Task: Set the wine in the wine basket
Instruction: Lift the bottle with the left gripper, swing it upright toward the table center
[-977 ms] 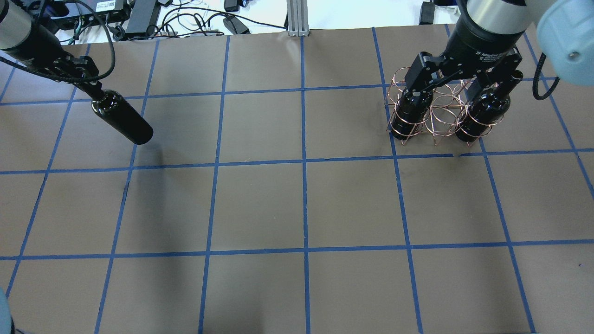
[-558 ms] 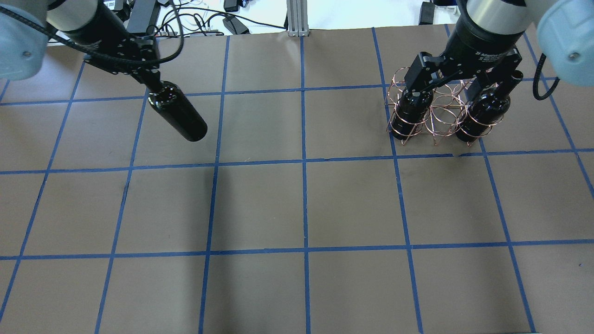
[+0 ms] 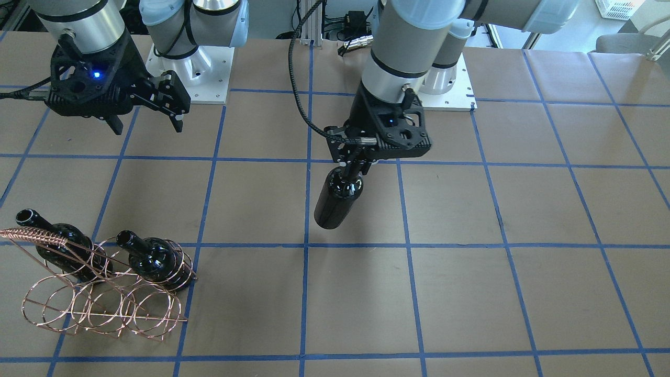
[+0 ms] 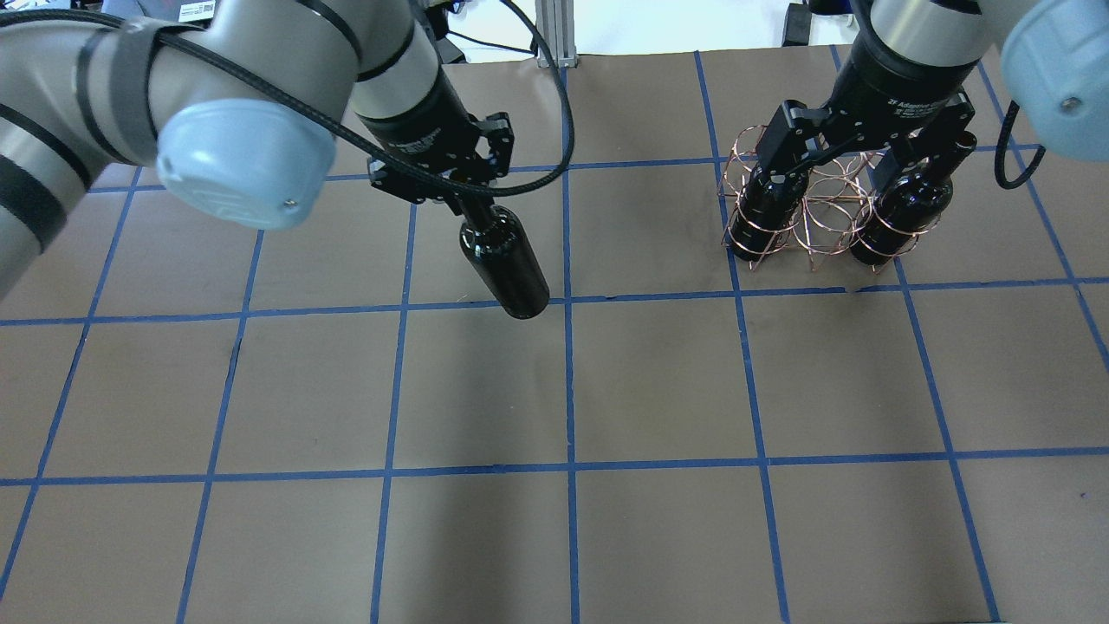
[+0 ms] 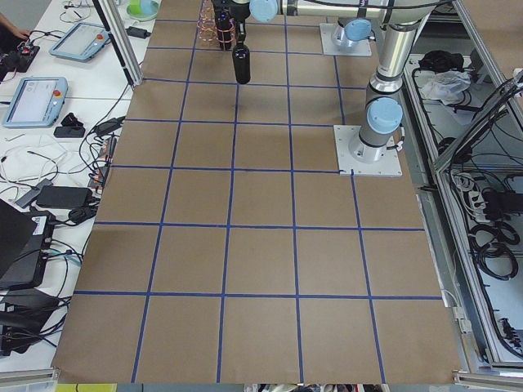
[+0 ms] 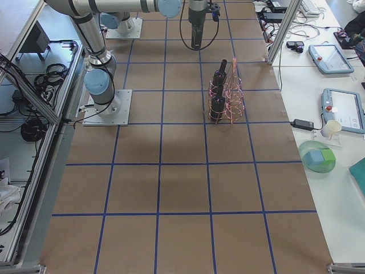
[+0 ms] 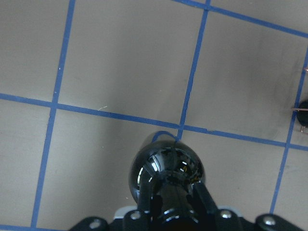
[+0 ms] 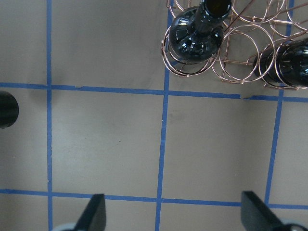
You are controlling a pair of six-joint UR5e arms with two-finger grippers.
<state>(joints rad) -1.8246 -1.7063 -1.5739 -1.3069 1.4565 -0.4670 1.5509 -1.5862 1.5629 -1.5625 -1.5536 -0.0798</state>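
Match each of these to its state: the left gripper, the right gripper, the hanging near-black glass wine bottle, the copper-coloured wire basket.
Things:
1. left gripper
2. right gripper
3. hanging near-black glass wine bottle
4. copper-coloured wire basket

States:
A. holds two bottles, middle slot free
B. open, gripping nothing
C. shut on a bottle's neck
D. in the air, neck up

Pairs: 1-C, 2-B, 3-D, 4-A
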